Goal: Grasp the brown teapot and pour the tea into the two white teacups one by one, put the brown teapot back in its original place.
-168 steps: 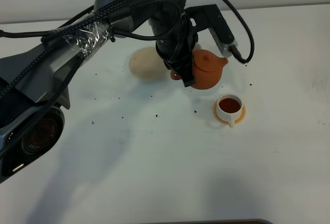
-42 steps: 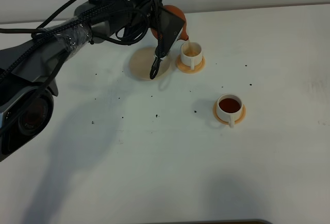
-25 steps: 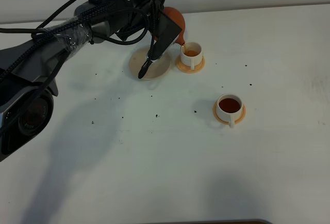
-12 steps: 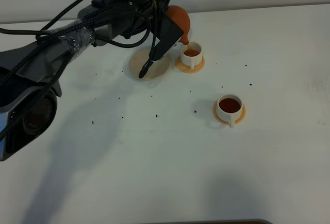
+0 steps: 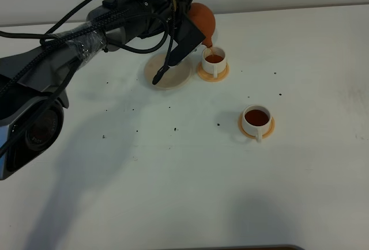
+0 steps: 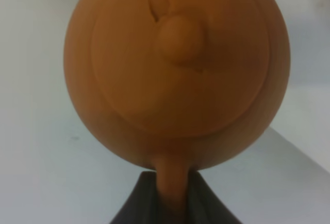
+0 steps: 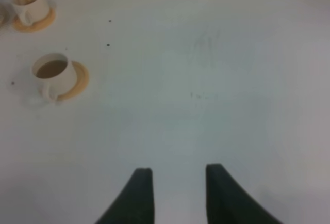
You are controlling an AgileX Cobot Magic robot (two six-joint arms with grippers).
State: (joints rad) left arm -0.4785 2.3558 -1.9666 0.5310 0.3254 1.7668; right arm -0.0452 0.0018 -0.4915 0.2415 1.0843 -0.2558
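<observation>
The far teacup (image 5: 214,60) on its orange saucer (image 5: 213,72) has orange-brown tea in it. The near teacup (image 5: 256,118), at 5 o'clock from it and well apart, has darker red-brown tea and sits on its own saucer (image 5: 257,129).

My left pincer (image 6: 172,178) is clenched tight on the loop handle of the brown teapot (image 5: 203,19). I hold the pot up in the air, just at 11 o'clock from the far teacup. The pot is tipped over. Its line from handle to spout runs from 11 o'clock down to 5 o'clock, and the spout tip is just above the cup's rim.

The pale coaster (image 5: 167,71) lies at 9 o'clock from the far teacup. My wrist's black plate (image 5: 183,44) and a cable (image 5: 158,76) hang over it. Small dark specks (image 5: 174,128) dot the white table (image 5: 190,186).

My right pincer (image 7: 175,195) has its fingers apart over bare table.
</observation>
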